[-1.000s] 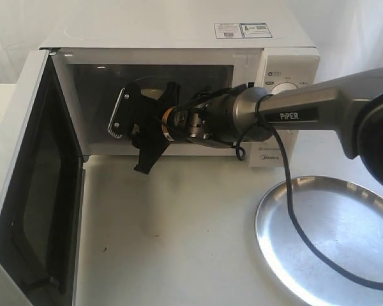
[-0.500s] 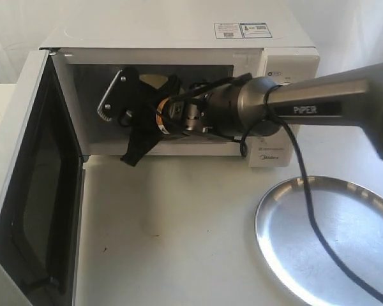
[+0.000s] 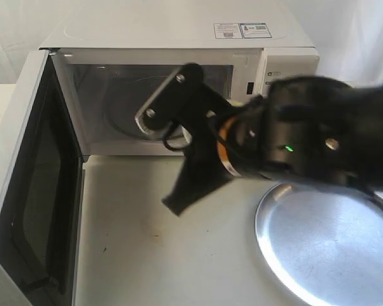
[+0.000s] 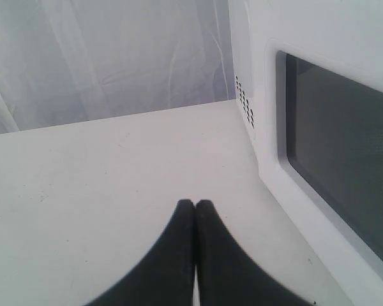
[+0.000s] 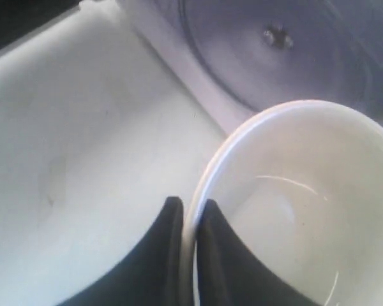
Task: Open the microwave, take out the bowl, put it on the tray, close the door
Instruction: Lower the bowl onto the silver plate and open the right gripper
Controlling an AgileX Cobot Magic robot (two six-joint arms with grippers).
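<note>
The white microwave (image 3: 179, 38) stands with its door (image 3: 32, 191) swung wide to the left, and its cavity shows only the glass turntable (image 5: 274, 51). In the right wrist view my right gripper (image 5: 190, 213) is shut on the rim of the cream bowl (image 5: 300, 191), one finger inside and one outside, just in front of the cavity. My blurred right arm (image 3: 300, 140) hides the bowl in the exterior view. The silver tray (image 3: 332, 255) lies at the front right. My left gripper (image 4: 195, 205) is shut on nothing, high over the table beside the door's (image 4: 332, 140) outer face.
The open door juts toward the front left. White table (image 3: 166, 255) stretches between the door and the tray. A pale curtain (image 4: 102, 57) hangs behind the table.
My right arm has drawn back out of the microwave cavity toward the front right, carrying the bowl. The turntable now shows bare. The door and tray have not moved.
</note>
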